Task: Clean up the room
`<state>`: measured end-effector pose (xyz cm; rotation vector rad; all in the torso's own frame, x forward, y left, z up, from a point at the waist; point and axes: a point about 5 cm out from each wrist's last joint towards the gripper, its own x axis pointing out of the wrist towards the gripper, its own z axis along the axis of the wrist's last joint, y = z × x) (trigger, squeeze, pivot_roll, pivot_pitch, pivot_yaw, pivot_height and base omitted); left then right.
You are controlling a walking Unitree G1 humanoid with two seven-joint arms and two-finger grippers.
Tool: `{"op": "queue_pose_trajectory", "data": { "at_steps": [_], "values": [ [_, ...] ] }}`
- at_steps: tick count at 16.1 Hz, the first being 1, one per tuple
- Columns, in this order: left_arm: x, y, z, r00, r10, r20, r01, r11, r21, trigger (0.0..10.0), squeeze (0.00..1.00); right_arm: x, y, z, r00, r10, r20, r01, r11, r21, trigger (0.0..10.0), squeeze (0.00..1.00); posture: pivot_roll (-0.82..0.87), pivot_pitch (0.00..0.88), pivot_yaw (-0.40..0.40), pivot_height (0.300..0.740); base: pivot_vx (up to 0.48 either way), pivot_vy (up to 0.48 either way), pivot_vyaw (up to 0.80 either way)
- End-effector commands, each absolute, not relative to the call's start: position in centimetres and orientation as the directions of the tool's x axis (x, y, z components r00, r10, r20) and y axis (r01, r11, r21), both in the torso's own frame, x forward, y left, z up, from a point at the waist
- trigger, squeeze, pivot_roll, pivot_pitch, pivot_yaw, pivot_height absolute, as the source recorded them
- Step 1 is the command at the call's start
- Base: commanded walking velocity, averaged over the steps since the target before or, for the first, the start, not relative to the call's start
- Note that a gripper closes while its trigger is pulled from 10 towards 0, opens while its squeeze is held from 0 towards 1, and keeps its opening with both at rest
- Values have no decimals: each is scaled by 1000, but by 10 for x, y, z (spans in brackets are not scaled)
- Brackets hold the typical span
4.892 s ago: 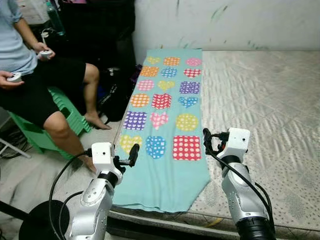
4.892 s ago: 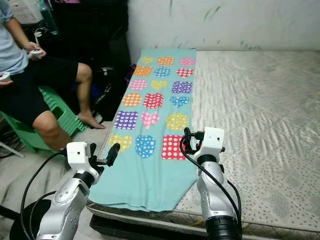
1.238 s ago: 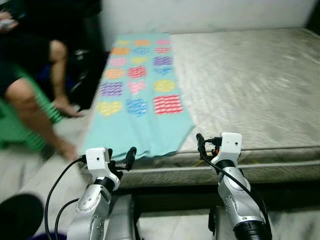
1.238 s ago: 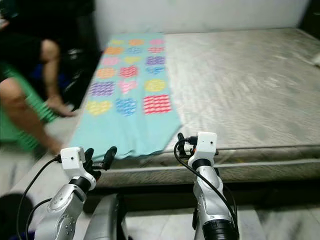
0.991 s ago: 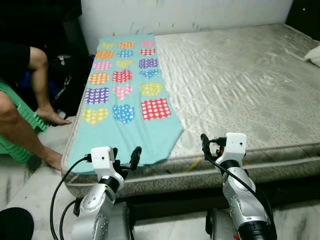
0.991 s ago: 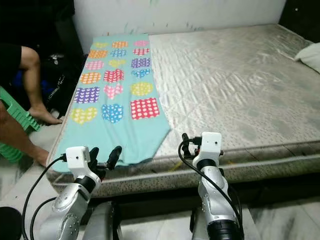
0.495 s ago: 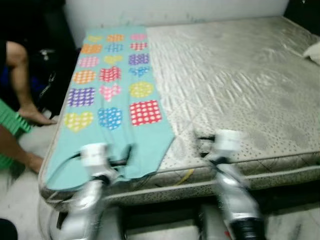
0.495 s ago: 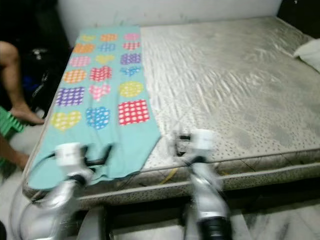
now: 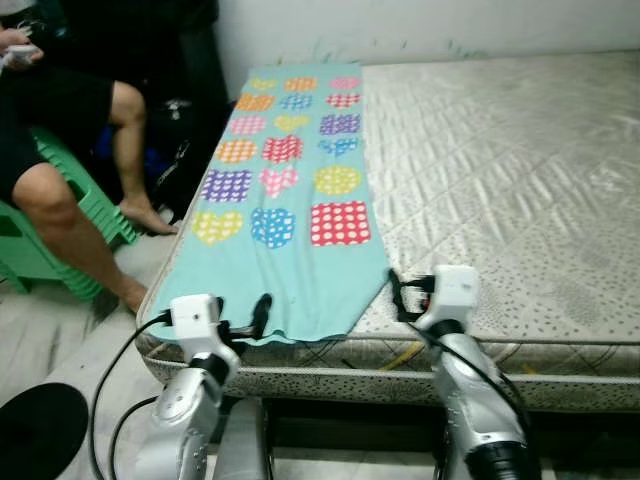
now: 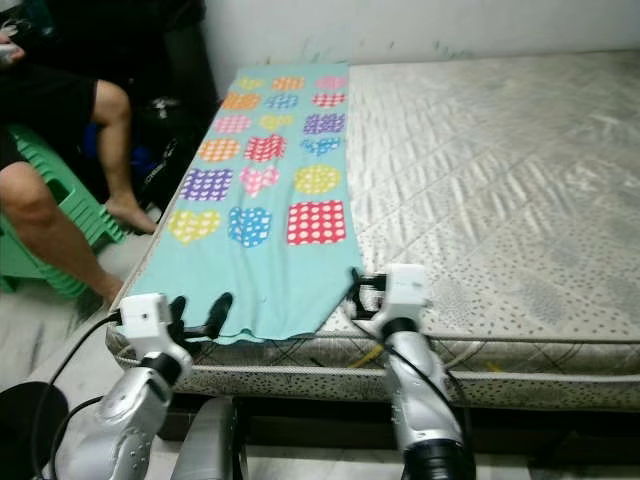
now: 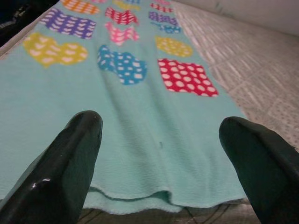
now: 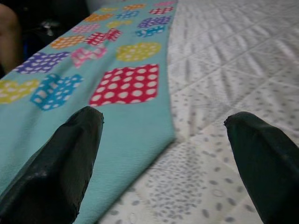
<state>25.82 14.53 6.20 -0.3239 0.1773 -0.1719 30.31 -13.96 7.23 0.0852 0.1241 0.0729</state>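
A teal blanket (image 9: 290,200) printed with coloured hearts and dotted patches lies flat along the left side of a bare grey mattress (image 9: 500,170). Its near end hangs slightly over the mattress edge. My left gripper (image 9: 248,316) is open and hovers just in front of the blanket's near hem; its wrist view shows the blanket (image 11: 140,116) between the wide-spread fingers (image 11: 60,177). My right gripper (image 9: 398,298) is open at the blanket's near right corner, where cloth (image 12: 121,84) meets mattress (image 12: 224,70). Neither gripper holds anything.
A person (image 9: 60,130) sits on a green plastic stool (image 9: 50,235) to the left of the bed, bare feet on the floor. A dark bag (image 9: 170,150) leans by the bed's side. A black round object (image 9: 35,420) lies on the floor near left.
The whole picture has shifted and sharpened, so the camera has moved; the person shows more at the left. Both grippers stay open but have moved lower. The blanket lies as before.
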Motion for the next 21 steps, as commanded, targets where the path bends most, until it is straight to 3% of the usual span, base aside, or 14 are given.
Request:
{"op": "queue_pose_trajectory", "data": {
  "at_steps": [1, 7, 11, 14, 16, 17, 21],
  "values": [
    [260, 144, 64, 969, -196, -147, 141, 937, -319, 10000, 0, 303, -142, 75, 991, 68, -117, -57, 994, 90, 10000, 0, -103, 4, 77, 539, 0, 0, 0],
    [258, 142, 66, 969, -198, -148, 143, 938, -314, 10000, 0, 303, -134, 74, 981, 139, -135, -136, 990, 32, 10000, 0, -102, 9, 72, 539, 0, 0, 0],
    [253, 144, 66, 966, -201, -162, 139, 933, -332, 10000, 0, 309, -118, 52, 924, 163, -347, -207, 974, -91, 10000, 0, -90, 90, 62, 539, 0, 0, 0],
    [243, 142, 65, 960, -212, -184, 141, 930, -339, 10000, 0, 307, -105, 39, 868, 186, -460, -241, 968, -64, 10000, 0, -65, 133, 59, 539, 0, 0, 0],
    [240, 143, 66, 958, -210, -194, 133, 929, -346, 10000, 0, 303, -79, 31, 785, 256, -564, -290, 956, 31, 10000, 0, -57, 149, 59, 539, 0, 0, 0],
    [239, 142, 67, 956, -215, -197, 137, 928, -347, 10000, 0, 298, -68, 29, 753, 284, -593, -272, 956, 111, 10000, 0, -59, 153, 61, 539, 0, 0, 0],
    [238, 139, 67, 950, -232, -209, 149, 924, -352, 10000, 0, 276, -44, 24, 698, 321, -640, -257, 947, 195, 10000, 0, -66, 159, 69, 539, 0, 0, 0]
  ]
}}
